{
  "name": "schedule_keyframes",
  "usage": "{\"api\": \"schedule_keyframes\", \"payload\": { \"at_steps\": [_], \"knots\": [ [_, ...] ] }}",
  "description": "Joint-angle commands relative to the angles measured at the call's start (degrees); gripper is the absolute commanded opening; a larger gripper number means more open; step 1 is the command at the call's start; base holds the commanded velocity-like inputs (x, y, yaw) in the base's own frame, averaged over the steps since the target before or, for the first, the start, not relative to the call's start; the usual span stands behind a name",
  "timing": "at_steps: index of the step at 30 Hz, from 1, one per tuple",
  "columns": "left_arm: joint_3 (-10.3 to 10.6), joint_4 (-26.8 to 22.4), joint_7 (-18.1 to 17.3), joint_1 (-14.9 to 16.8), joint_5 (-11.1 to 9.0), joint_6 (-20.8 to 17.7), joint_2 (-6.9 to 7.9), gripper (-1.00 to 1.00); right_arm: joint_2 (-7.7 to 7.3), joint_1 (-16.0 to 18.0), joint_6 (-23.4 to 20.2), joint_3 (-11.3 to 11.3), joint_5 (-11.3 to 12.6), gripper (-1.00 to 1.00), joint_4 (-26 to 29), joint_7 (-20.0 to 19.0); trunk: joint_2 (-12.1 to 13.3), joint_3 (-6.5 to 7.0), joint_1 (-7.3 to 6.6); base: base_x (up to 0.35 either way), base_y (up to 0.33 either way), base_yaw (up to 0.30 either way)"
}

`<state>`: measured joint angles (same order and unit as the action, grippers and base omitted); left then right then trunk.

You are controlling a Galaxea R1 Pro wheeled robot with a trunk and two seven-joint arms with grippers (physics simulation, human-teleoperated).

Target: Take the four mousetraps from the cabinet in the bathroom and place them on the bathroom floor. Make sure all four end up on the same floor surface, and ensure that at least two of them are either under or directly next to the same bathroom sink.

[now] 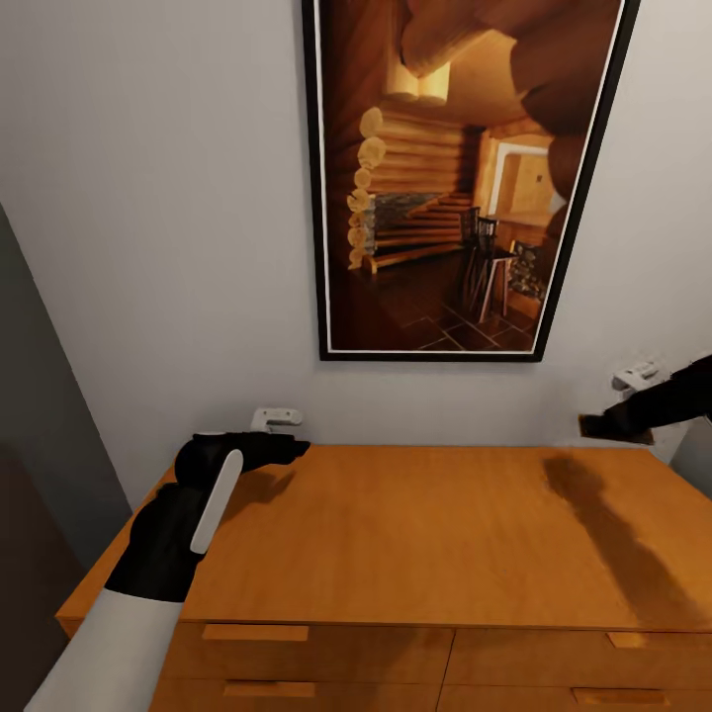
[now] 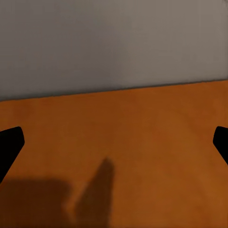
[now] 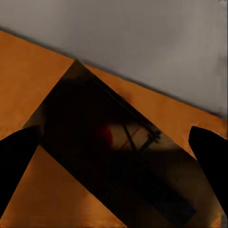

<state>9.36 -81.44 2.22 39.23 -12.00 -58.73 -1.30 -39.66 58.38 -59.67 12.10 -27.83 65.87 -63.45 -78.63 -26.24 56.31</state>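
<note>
Here the right claw point(image 1: 605, 427) grips a mousetrap point(image 3: 118, 156) above the back right corner of the cabinet point(image 1: 425, 534), its fingers either side of the board. The left claw point(image 1: 287, 450) hangs spread and empty over the back left corner, below a framed picture point(image 1: 460, 178).

No writing, label, brand, number or sign can be read anywhere in these views. The framed picture point(image 1: 450, 178) on the wall shows a log-cabin interior without lettering, and the mousetrap point(image 3: 118, 152) between the right gripper's fingers bears a red spot but no print.
</note>
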Motion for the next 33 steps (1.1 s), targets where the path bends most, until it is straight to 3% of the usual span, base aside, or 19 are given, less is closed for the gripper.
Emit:
{"api": "schedule_keyframes", "payload": {
  "at_steps": [1,3,4,6,11,18,22,28,33],
  "knots": [
    [0.0,0.0,0.3,0.1,-0.3,-0.2,-0.01,1.00,-2.10,0.1,-0.3,-0.6,-0.4,-1.00,-1.4,-0.6,0.0,-0.07,0.00,0.000,0.000,0.000],
    [-0.1,0.0,0.3,0.1,-0.3,-0.2,-0.02,1.00,-4.09,0.1,-0.3,-1.3,-0.4,-1.00,-3.0,-0.6,0.0,-0.07,0.00,0.000,0.000,0.000],
    [-0.1,0.0,0.3,0.1,-0.2,-0.2,-0.02,1.00,-5.99,0.1,-0.3,-1.8,-0.3,-1.00,-5.0,-0.6,0.0,-0.07,0.00,0.000,0.000,0.000],
    [-0.1,0.0,0.3,0.1,-0.2,-0.2,-0.02,1.00,-8.38,0.1,-0.3,-2.2,-0.3,-1.00,-8.2,-0.7,0.0,-0.07,0.00,0.000,0.000,0.000],
    [-0.2,0.0,0.3,0.1,-0.2,-0.2,-0.09,1.00,-11.12,0.1,-0.3,-4.2,-0.3,-1.00,-15.4,-0.6,0.0,-0.07,0.00,0.000,0.000,0.000],
    [-0.3,-0.1,0.4,0.1,-0.3,-0.4,0.02,1.00,-11.92,0.1,1.6,-8.4,-0.4,-1.00,-20.9,-0.1,0.0,-0.07,0.00,0.000,0.000,0.000],
    [-0.6,-0.2,0.4,0.1,-0.3,-0.5,0.08,1.00,-11.99,0.1,2.1,-8.9,-0.4,-1.00,-21.5,0.0,0.0,-0.07,0.00,0.000,0.000,0.000],
    [-4.1,-0.2,0.4,0.1,-0.2,-0.6,0.01,1.00,-12.02,0.1,2.4,-9.2,-0.4,-1.00,-21.8,0.1,0.0,-0.07,0.00,0.000,0.000,0.000],
    [-5.2,-0.3,0.4,0.1,-0.2,-0.7,0.06,1.00,-12.02,0.1,2.4,-9.2,-0.4,-1.00,-21.8,0.1,0.0,-0.07,0.00,0.000,0.000,0.000]
  ]
}}
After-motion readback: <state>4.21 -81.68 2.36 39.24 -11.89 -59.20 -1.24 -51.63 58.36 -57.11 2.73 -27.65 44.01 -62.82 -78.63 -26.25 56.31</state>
